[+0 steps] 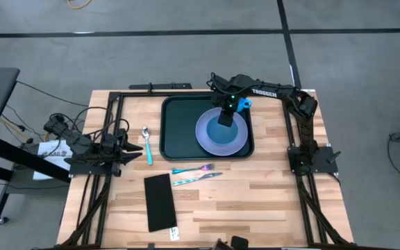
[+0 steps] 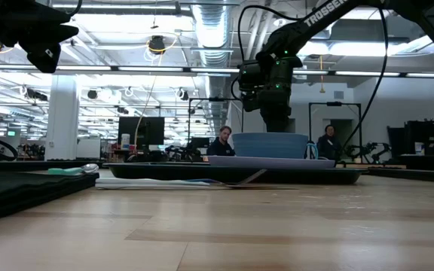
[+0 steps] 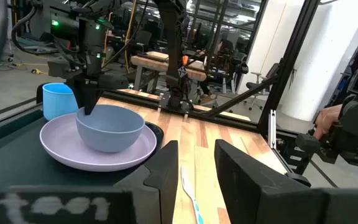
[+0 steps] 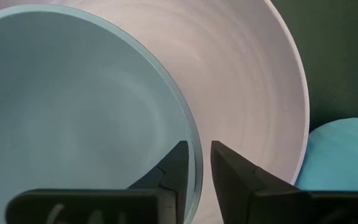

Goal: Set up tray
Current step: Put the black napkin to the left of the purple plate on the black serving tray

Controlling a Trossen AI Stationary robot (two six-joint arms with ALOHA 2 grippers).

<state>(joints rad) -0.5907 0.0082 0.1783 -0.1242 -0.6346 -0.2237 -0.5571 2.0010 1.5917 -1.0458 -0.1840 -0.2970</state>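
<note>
The dark green tray (image 1: 172,132) lies on the far middle of the table. A lavender plate (image 1: 236,144) rests flat in the tray, and a blue-grey bowl (image 4: 73,112) stands upright on the plate. A blue cup (image 1: 246,104) stands at the tray's far right corner. My right gripper (image 4: 199,146) points down over the bowl's far rim (image 4: 193,134) and is open. One finger (image 4: 178,163) is inside the bowl and the other (image 4: 232,169) is outside. My left gripper (image 3: 196,163) waits open and level at the table's left side. My right gripper straddles the bowl's far rim from above. A strip of plate shows between the rim and the outer finger. The inner finger stands right at the rim, and I cannot tell whether it touches. The bowl sits upright on the plate.
A spoon with a teal handle (image 1: 147,142) lies left of the tray. A fork (image 1: 194,169) and a knife (image 1: 197,178) lie in front of it. A flat black rectangle (image 1: 160,202) lies near the front edge. Black frame posts (image 1: 294,121) stand along both table sides.
</note>
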